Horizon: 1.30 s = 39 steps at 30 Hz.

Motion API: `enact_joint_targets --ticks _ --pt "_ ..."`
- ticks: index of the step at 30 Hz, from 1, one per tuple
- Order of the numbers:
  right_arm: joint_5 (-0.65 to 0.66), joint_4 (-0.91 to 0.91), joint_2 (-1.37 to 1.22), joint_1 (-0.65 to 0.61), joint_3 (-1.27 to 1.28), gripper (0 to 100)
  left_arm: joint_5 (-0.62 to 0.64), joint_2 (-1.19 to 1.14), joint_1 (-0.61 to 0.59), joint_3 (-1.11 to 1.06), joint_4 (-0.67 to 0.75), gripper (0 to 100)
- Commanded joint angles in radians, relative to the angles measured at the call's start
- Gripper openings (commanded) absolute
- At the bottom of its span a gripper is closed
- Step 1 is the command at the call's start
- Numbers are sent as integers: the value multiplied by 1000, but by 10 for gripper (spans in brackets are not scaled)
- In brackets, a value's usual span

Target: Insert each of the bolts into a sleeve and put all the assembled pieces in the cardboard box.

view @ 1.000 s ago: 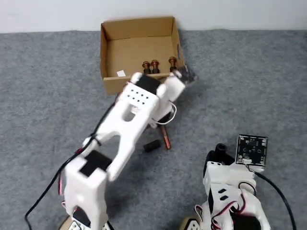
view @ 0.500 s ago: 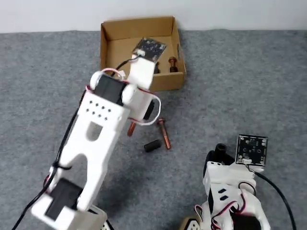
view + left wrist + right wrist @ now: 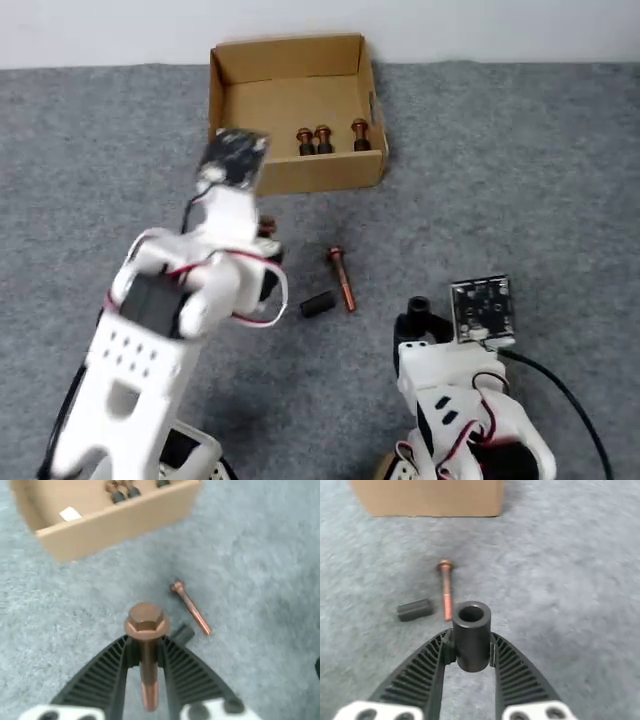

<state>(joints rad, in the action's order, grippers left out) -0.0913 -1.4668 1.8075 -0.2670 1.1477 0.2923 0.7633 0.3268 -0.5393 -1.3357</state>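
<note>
High view shows the cardboard box at the far side of the grey worktop, with three assembled pieces standing in a row against its near wall. Those three pairs look joined and delivered. Between the box and the arms a loose bolt lies flat on the worktop. A loose sleeve lies on its side just beside the bolt's threaded end. That pair is untouched.

Left wrist view has the left pincer clamped on a held bolt, shank between the fingers and hex head out past the tips, above the worktop near the box's front wall. Right wrist view has the right pincer gripping a held sleeve, its open bore facing away from the wrist, on the near side of the loose pair.

By my reckoning the task is past halfway. The held bolt and held sleeve are apart and not yet mated. They need lining up, inserting and boxing. After that, the pair on the worktop remains.
</note>
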Motion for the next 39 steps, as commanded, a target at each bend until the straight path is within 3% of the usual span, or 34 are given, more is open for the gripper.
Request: enact_joint_targets --ticks 1,7,18,22,27,33,39 --pt "3 30 4 -82 -6 9 77 175 -64 -102 81 4" --pt "3 30 4 -268 -5 9 181 399 -92 -239 135 4" --pt "9 79 2 -513 21 9 181 887 -83 -495 262 4" --pt "11 82 2 -570 21 9 181 1043 -8 -527 204 4" --pt "14 154 2 -616 25 9 207 1037 137 -473 109 4" --pt "130 259 1 -616 63 9 238 1023 183 -444 144 4" --pt "141 321 1 -618 103 9 255 1022 203 -449 199 4"
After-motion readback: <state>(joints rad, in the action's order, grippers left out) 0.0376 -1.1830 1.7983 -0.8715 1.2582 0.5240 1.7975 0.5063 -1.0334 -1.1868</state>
